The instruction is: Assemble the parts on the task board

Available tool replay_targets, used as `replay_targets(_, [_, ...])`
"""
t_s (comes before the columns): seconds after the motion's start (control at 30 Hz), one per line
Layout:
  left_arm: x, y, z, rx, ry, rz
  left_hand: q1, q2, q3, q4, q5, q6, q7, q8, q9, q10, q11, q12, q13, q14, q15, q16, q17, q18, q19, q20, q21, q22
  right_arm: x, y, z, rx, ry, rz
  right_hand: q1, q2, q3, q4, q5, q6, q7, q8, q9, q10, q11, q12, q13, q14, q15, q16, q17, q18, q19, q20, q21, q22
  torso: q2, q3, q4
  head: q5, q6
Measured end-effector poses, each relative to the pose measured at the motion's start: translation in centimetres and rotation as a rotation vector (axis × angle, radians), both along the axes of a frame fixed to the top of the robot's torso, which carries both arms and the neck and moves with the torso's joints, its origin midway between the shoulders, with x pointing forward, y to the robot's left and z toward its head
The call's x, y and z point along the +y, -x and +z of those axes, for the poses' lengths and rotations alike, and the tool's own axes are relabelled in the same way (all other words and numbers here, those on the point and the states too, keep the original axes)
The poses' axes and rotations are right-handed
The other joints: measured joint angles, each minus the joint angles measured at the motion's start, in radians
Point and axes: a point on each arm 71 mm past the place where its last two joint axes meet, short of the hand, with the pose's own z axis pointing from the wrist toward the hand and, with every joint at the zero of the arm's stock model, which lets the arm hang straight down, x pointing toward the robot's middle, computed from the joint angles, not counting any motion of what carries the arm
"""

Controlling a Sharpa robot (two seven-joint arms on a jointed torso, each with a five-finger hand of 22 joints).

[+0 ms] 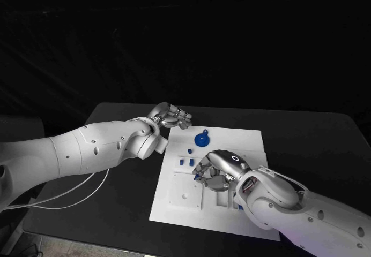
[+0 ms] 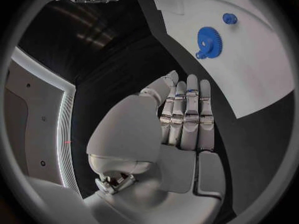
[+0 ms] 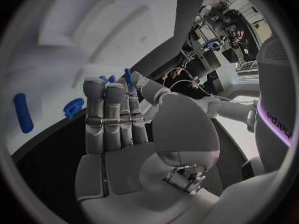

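The white task board [image 1: 232, 209] lies in the middle of the table. A blue gear [image 1: 201, 140] rests near its far edge, with small blue parts [image 1: 188, 150] just in front of it. My right hand [image 1: 217, 170] hovers low over the board's middle with its fingers pointing left. In the right wrist view a thin blue peg [image 3: 127, 76] stands pinched between the thumb and a finger. My left hand [image 1: 171, 116] hangs over the black table beside the board's far left corner. Its fingers [image 2: 187, 114] lie straight and hold nothing. The gear [image 2: 209, 41] lies ahead of it.
More blue parts lie on the board beyond my right hand: a long one [image 3: 23, 113] and a small round one [image 3: 74, 107]. A small blue piece [image 2: 229, 18] sits past the gear. Recessed slots [image 1: 220, 195] mark the board's near half. Black table surrounds the board.
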Motion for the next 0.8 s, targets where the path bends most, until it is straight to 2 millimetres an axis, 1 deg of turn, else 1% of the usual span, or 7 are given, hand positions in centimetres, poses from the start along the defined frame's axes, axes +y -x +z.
replay_targets(0.23, [-0.4,0.1,0.0,0.001,0.007,-0.008,0.000,0.000,0.000,0.000,0.000,0.000,0.000,0.000,0.000,0.000,0.000,0.000,0.000,0.000,0.000,0.000,0.000,0.000,0.000,0.000,0.000,0.000,0.6,0.5,-1.1,-0.011,0.043,0.020,0.000,0.000,0.000,0.000,-0.001,-0.001,0.001,0.000,0.000,0.000,0.000,0.000,0.000,0.000,0.000,0.000,0.000,0.000,0.000,0.000,0.000,0.000,0.000,0.0012,-0.0010,0.014,-0.012])
replay_targets(0.37, [-0.6,0.1,0.0,0.002,0.009,-0.011,0.000,0.000,0.000,0.000,0.000,0.000,0.000,0.000,0.000,0.000,0.000,0.000,0.000,-0.004,-0.004,0.000,-0.001,0.000,0.000,0.000,0.000,-0.002,0.8,0.7,-1.7,-0.018,0.065,0.028,0.000,0.000,-0.002,-0.003,-0.001,-0.001,0.001,-0.001,0.000,0.000,0.000,0.000,0.000,0.000,0.000,0.000,0.001,0.000,0.000,0.000,0.000,0.000,0.000,0.0018,-0.0010,0.019,-0.020])
replay_targets(0.5, [-0.7,0.1,0.0,0.002,0.011,-0.013,0.000,0.000,0.000,0.000,0.000,0.000,0.000,0.000,0.000,0.000,0.000,0.000,0.000,-0.004,-0.004,0.000,-0.001,0.000,0.000,0.000,0.000,-0.002,0.9,0.8,-2.1,-0.028,0.086,0.029,0.000,0.000,0.001,-0.006,-0.004,-0.001,0.001,-0.001,0.000,0.000,0.000,0.000,0.000,0.000,0.000,0.000,0.001,0.000,0.000,0.000,0.000,0.000,0.000,0.0017,-0.0010,0.021,-0.024])
replay_targets(0.63, [-0.8,0.2,0.0,0.002,0.012,-0.015,0.000,0.000,0.000,0.000,0.000,0.000,0.000,0.000,0.000,0.000,0.000,0.000,0.000,-0.004,-0.004,0.000,-0.001,0.000,0.000,0.000,0.000,-0.002,0.8,0.8,-2.3,-0.044,0.106,0.024,0.000,0.000,0.001,-0.006,-0.004,-0.001,0.000,-0.002,-0.001,0.000,0.000,0.000,0.000,0.000,0.000,0.000,0.001,-0.001,0.000,0.000,0.000,0.000,0.000,0.0012,-0.0010,0.022,-0.025])
replay_targets(0.7, [-0.8,0.2,0.0,0.002,0.013,-0.016,0.000,0.000,0.000,0.000,0.000,0.000,0.000,0.000,0.000,0.000,0.000,0.000,0.000,-0.007,0.000,0.000,-0.001,0.000,0.000,0.000,0.000,-0.004,0.8,0.7,-2.3,-0.051,0.111,0.022,0.000,0.000,0.001,-0.007,-0.004,0.001,-0.001,-0.003,-0.001,0.000,0.000,-0.001,0.000,0.000,0.000,0.000,0.001,0.000,0.000,0.000,0.000,0.000,0.000,0.0012,-0.0011,0.022,-0.026])
replay_targets(0.8, [-0.8,0.2,0.0,0.002,0.013,-0.016,0.000,0.000,0.000,0.000,0.000,0.000,0.000,0.000,0.000,0.000,0.000,0.000,0.000,-0.008,0.000,0.000,-0.001,0.000,0.000,0.000,0.000,-0.004,0.9,0.7,-2.3,-0.064,0.120,0.020,0.000,0.000,0.004,-0.010,-0.004,0.002,-0.002,0.000,-0.001,0.000,0.000,0.003,-0.001,0.000,0.000,0.000,0.002,-0.001,0.000,0.000,0.000,0.000,0.000,0.0012,-0.0015,0.022,-0.027])
